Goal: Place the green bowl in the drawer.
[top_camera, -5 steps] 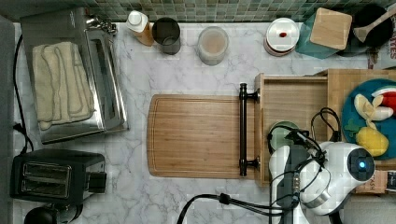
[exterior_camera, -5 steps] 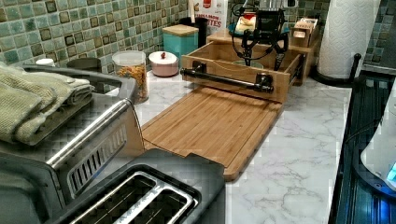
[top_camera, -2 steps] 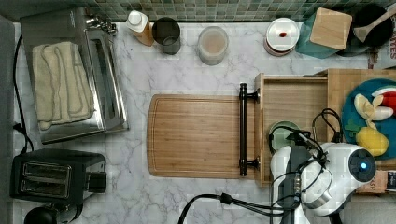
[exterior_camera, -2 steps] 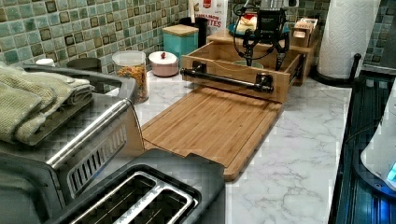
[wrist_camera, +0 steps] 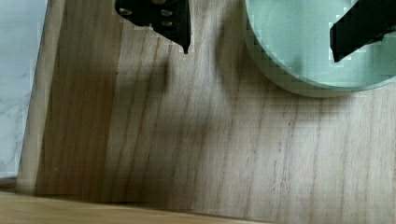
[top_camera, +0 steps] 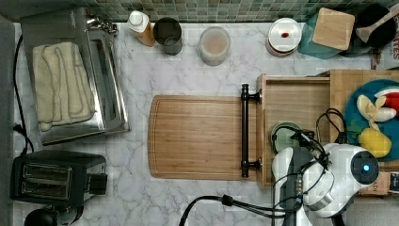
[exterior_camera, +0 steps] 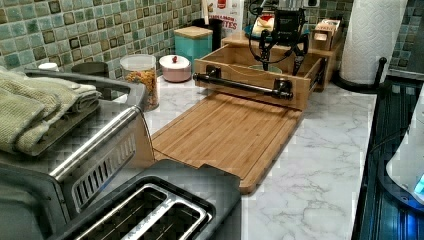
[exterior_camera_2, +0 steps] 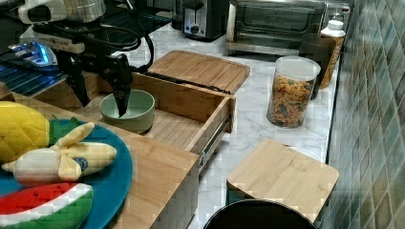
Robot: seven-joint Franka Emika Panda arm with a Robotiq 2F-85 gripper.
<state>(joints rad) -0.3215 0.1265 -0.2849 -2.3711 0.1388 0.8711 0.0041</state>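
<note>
We see the smooth, round green bowl (exterior_camera_2: 128,110) resting on the grained floor of the drawer (exterior_camera_2: 177,128); the gripper (exterior_camera_2: 101,102) fingers are spread, straddling its rim.

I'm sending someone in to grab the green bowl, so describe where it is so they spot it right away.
Find the light-wood drawer with the black bar handle, pulled open beside the cutting board. The green bowl sits on its floor, under the robot's open claw. It is small, plain and pale mint, unlike the big teal plate of toy fruit nearby.
</note>
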